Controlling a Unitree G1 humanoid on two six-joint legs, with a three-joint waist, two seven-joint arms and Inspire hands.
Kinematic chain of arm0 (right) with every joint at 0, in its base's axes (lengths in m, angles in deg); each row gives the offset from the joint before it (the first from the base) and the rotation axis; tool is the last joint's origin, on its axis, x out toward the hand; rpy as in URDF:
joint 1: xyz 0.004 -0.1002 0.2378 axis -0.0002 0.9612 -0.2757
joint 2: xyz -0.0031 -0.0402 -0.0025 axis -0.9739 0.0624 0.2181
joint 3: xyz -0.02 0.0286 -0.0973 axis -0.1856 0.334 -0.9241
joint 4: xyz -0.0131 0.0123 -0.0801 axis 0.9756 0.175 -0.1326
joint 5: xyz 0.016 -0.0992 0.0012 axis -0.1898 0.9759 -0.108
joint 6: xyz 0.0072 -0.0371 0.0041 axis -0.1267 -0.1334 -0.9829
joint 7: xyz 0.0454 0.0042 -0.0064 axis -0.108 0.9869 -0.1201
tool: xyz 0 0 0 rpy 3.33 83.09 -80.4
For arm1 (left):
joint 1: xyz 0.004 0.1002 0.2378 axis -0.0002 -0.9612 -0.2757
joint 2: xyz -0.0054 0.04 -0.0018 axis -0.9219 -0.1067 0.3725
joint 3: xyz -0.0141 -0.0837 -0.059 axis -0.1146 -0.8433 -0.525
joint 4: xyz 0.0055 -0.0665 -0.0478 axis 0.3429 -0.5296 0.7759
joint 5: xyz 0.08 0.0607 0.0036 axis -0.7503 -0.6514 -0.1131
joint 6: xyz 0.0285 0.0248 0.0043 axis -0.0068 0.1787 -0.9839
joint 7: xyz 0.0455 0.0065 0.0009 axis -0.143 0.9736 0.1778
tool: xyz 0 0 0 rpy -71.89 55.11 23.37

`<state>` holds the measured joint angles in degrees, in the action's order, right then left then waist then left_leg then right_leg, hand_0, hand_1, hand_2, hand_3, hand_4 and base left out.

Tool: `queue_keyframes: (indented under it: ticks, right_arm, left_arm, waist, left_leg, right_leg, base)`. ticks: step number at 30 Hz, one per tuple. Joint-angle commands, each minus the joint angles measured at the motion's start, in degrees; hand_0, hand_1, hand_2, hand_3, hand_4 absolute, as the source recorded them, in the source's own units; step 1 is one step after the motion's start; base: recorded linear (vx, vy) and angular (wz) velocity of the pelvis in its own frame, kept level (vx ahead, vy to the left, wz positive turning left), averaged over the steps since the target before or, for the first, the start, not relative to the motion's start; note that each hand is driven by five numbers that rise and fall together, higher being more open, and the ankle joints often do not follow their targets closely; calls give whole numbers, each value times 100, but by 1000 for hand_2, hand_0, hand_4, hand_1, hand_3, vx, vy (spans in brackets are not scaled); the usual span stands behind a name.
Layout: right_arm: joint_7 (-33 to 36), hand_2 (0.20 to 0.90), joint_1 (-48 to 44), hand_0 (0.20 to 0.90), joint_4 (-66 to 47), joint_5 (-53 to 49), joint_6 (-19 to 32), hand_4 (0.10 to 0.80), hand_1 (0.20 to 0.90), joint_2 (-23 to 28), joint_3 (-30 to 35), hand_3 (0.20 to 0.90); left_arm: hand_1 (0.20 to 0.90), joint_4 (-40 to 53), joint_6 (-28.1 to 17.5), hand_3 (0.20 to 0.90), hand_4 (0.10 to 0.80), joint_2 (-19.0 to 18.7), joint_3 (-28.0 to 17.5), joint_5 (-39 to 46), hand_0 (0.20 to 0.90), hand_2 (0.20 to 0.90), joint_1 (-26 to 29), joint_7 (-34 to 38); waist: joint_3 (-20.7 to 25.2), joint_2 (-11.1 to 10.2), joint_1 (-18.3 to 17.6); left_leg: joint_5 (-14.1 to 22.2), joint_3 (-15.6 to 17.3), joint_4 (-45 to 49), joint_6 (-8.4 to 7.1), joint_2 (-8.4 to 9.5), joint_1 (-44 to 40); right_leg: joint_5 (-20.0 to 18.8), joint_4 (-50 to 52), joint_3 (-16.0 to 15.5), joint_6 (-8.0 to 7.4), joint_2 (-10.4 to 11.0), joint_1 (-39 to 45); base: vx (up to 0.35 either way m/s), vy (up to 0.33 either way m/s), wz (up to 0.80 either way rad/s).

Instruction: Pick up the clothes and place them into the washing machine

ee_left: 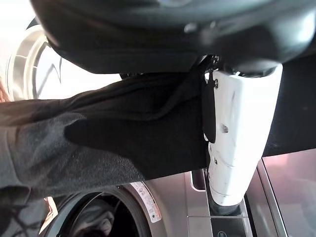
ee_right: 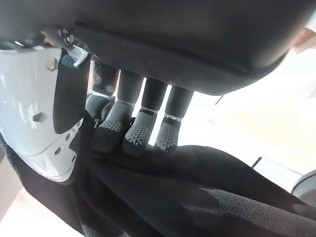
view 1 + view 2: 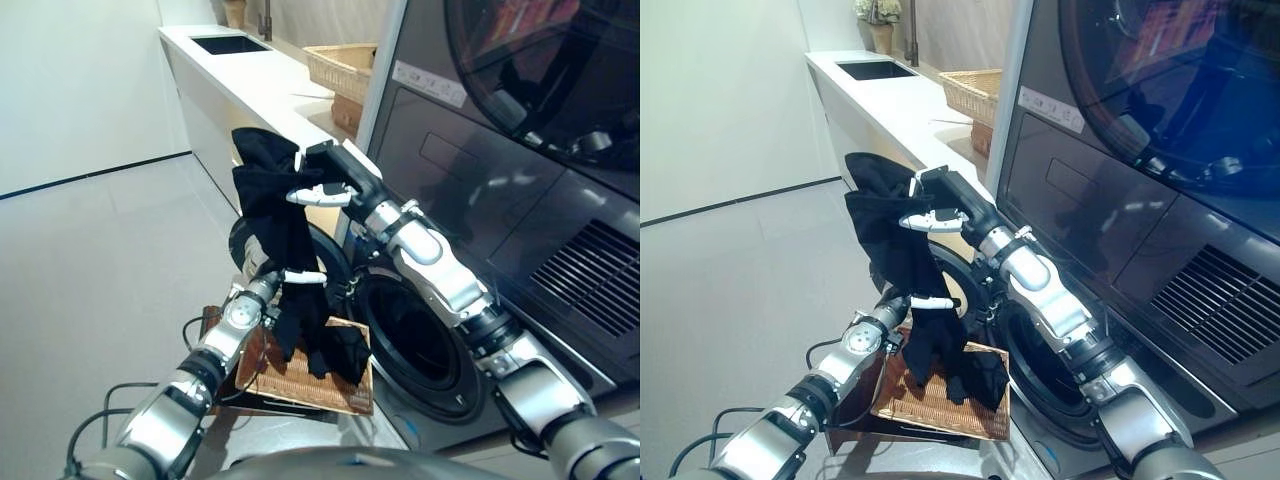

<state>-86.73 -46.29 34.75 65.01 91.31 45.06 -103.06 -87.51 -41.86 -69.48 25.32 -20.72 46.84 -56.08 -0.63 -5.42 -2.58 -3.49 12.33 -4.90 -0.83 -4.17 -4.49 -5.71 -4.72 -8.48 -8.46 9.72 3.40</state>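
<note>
A black garment (image 3: 268, 200) hangs in the air in front of the washing machine's open round port (image 3: 415, 345). My right hand (image 3: 338, 172) is shut on its top edge, white thumb pinching the cloth; in the right wrist view its fingers (image 2: 138, 133) curl onto the black cloth (image 2: 197, 187). My left hand (image 3: 292, 282) is open at the garment lower down, its thumb (image 1: 237, 138) pressed against the cloth (image 1: 123, 128). The garment's lower end drapes onto the shallow wicker basket (image 3: 295, 385), which rests on the low dark box (image 3: 265, 402).
The washing machine's dark front (image 3: 500, 200) rises on the right, with a vent grille (image 3: 600, 270) low down. A white counter (image 3: 250, 85) with a sink (image 3: 228, 43) runs behind, bearing another wicker basket (image 3: 345, 65). Grey floor (image 3: 100, 270) lies to the left.
</note>
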Motion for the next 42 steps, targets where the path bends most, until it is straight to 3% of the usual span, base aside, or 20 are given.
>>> queue_keyframes:
  ticks: [1,2,3,4,27,33,36,37,38,39,42]
  right_arm:
    - [88,200,-421,200,-587,-401,607,300,200,-66,530,200]
    - [98,200,-416,200,-582,-407,608,300,200,-68,536,200]
    - [105,200,-415,200,-576,-414,608,300,200,-63,539,200]
    - [111,200,-406,200,-572,-425,613,300,200,-69,550,200]
    - [157,200,-113,200,-697,-544,677,300,200,24,852,200]
    - [-6,200,782,200,-1157,-828,735,300,200,163,1358,200]
    - [-161,200,1811,200,-1079,-820,717,300,200,209,1887,200]
    - [-168,354,2084,354,-995,-755,709,410,354,208,2010,354]
    - [-198,425,2283,425,-949,-755,685,461,425,192,2096,425]
    - [-212,900,2489,900,-872,-744,684,800,900,178,2181,900]
    - [-374,900,3051,900,-769,-534,629,800,900,203,2375,900]
  left_arm:
    - [771,-627,-413,771,708,337,-116,82,771,771,1181,165]
    - [428,-624,-419,428,463,348,-111,92,428,428,1177,177]
    - [428,-600,-425,428,463,354,-105,109,428,428,1173,177]
    - [200,-588,-433,200,300,365,-97,122,200,200,1160,174]
    - [200,-488,-428,200,300,280,-235,115,200,200,1098,219]
    - [200,-407,-407,200,300,4,-441,-66,200,200,1179,269]
    - [200,-368,-405,200,300,-338,-633,-310,200,200,1198,239]
    - [200,-327,-412,200,300,-450,-671,-385,200,200,1191,207]
    - [200,-301,-422,200,300,-538,-735,-417,200,200,1172,209]
    - [200,-290,-424,200,300,-623,-783,-466,200,200,1154,195]
    - [200,-126,-426,200,300,-917,-891,-630,200,200,1130,79]
  waist:
    - [530,83,156]
    - [529,81,153]
    - [529,81,154]
    - [530,82,153]
    - [522,89,147]
    - [499,116,83]
    - [480,154,12]
    - [473,168,-5]
    - [462,179,-20]
    - [457,186,-38]
    - [436,220,-73]
  left_leg:
    - [149,-141,-10,-213,-18,-142]
    - [152,-139,-10,-210,-17,-147]
    - [155,-138,-10,-209,-16,-149]
    - [155,-136,-10,-210,-16,-149]
    - [163,-153,-10,-210,-14,-132]
    - [167,-145,-10,-209,-5,-129]
    - [171,-142,-10,-206,5,-131]
    - [174,-140,-10,-207,3,-139]
    - [174,-136,-10,-210,3,-140]
    - [176,-123,-10,-214,3,-146]
    - [177,-116,-10,-222,5,-144]
  right_leg:
    - [-283,69,-59,-84,6,-47]
    - [-279,70,-53,-83,4,-44]
    - [-279,70,-52,-83,3,-44]
    - [-278,70,-50,-82,2,-42]
    - [-266,63,-80,-84,-4,-34]
    - [-258,90,-62,-91,-2,-48]
    - [-236,133,-63,-99,-1,-66]
    - [-226,141,-55,-101,-1,-68]
    - [-225,145,-51,-103,0,-71]
    - [-225,145,-48,-107,5,-69]
    - [-224,146,-36,-115,7,-83]
  base:
    - [0,0,0]
    - [0,0,0]
    - [0,0,0]
    - [0,0,0]
    - [0,0,0]
    - [0,0,0]
    - [0,0,0]
    - [0,0,0]
    - [0,0,0]
    - [0,0,0]
    - [11,0,-2]
